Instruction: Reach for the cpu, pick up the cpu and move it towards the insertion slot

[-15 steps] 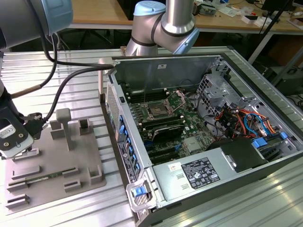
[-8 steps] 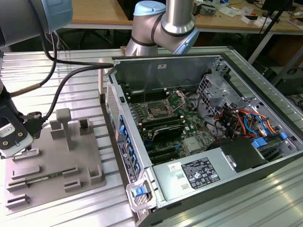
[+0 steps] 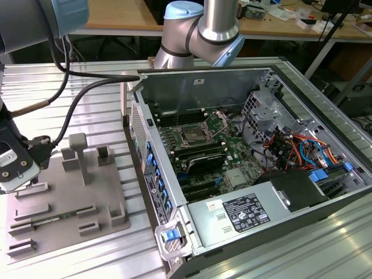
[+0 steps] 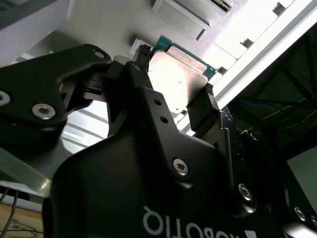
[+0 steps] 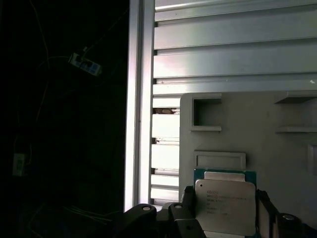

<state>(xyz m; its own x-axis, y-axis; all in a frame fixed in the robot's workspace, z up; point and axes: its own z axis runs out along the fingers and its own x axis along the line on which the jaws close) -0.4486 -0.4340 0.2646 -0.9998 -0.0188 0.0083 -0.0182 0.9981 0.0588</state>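
Note:
The cpu [image 5: 225,203] is a flat square chip with a pale silvery top and a thin green rim. My gripper [image 5: 226,210] is shut on it, one black finger on each of two opposite edges, and both wrist views show this. In the second wrist view the cpu [image 4: 178,74] sits between the fingertips [image 4: 205,106]. It hangs just over the grey tray [image 5: 247,119], close to a small rectangular recess; whether it touches the tray I cannot tell. In the exterior view my gripper [image 3: 20,177] is over the tray's side at the exterior view's left, far from the insertion slot [image 3: 192,138] inside the open computer case.
The open computer case [image 3: 244,87] stands to the exterior view's right of the grey tray [image 3: 110,192]. Upright posts [image 3: 78,154] and a green memory stick [image 3: 55,218] are on the tray. A black cable [image 3: 75,99] trails from the arm. The slatted metal table's edge [image 5: 138,99] runs beside the tray.

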